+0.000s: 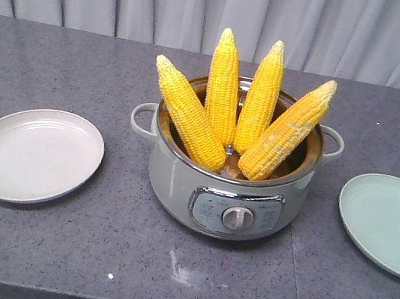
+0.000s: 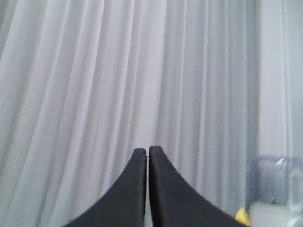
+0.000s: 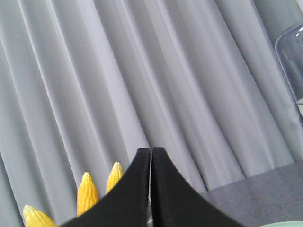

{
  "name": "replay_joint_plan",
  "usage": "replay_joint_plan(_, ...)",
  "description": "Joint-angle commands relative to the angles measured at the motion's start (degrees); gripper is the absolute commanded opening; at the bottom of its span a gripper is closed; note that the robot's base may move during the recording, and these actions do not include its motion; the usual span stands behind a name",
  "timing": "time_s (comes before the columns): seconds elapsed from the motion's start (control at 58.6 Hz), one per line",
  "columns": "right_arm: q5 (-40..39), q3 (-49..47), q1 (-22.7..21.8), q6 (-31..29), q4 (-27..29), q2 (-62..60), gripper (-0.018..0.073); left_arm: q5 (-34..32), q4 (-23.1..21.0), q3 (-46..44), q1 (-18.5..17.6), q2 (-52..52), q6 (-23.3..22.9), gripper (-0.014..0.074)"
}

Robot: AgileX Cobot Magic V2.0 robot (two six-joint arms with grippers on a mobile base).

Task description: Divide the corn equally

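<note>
We see four cobs of corn (image 1: 225, 84) standing tips up, fanned out inside the pot (image 1: 179, 181) at mid-table; a pale plate (image 1: 32, 155) and a green plate (image 1: 392, 222) flank the pot, well apart from it; our left gripper (image 2: 147, 151) and right gripper (image 3: 151, 152) each show fingers closed against each other.

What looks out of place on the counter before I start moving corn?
Nothing is spilled or toppled. The four corn cobs stand fanned in the cooker; the cream plate and green plate lie flat and bare. The one oddity is a whitish smear on the counter just in front of the cooker.
</note>
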Motion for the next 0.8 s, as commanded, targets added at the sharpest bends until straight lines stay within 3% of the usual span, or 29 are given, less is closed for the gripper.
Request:
replay_joint_plan(0.0, 2.0, -7.8, -0.2, 0.0, -0.7, 2.1, -0.0002, -9.6, -8.8, -2.0, -0.1, -0.8, -7.5, -0.0008)
replay_joint_plan(0.119, 14.7, -19.4, -0.2, -1.4, -7.1, 6.8, -0.0002, -7.0, -15.5, -6.6, -0.1, -0.8, -8.5, -0.0008)
replay_joint_plan(0.256, 23.2, -31.1, -0.2, -1.4, -10.4, 14.3, -0.0002, 6.0, -15.7, -15.9, -0.1, 0.0, -8.1, -0.0008)
replay_joint_plan(0.358, 27.0, -37.3, -0.2, -1.7, -10.4, 20.3, -0.0002, 12.8, -12.3, -23.2, -0.1, 3.1, -8.1, -0.0008)
replay_joint_plan(0.512, 27.4, -42.9, -0.2, -7.7, -10.3, 29.2, 0.0016, 13.1, -4.0, -31.5, -0.1, 11.6, -8.4, -0.0006)
replay_joint_plan(0.665, 27.4, -45.7, -0.2, -11.0, -9.2, 35.4, 0.0134, 13.5, -0.6, -38.5, -0.1, 20.7, -8.8, 0.0015)
replay_joint_plan(0.784, 26.3, -45.8, -0.2, -11.4, -9.3, 38.2, 0.0345, 14.6, -0.5, -42.6, -0.1, 26.7, -8.8, 0.0089)
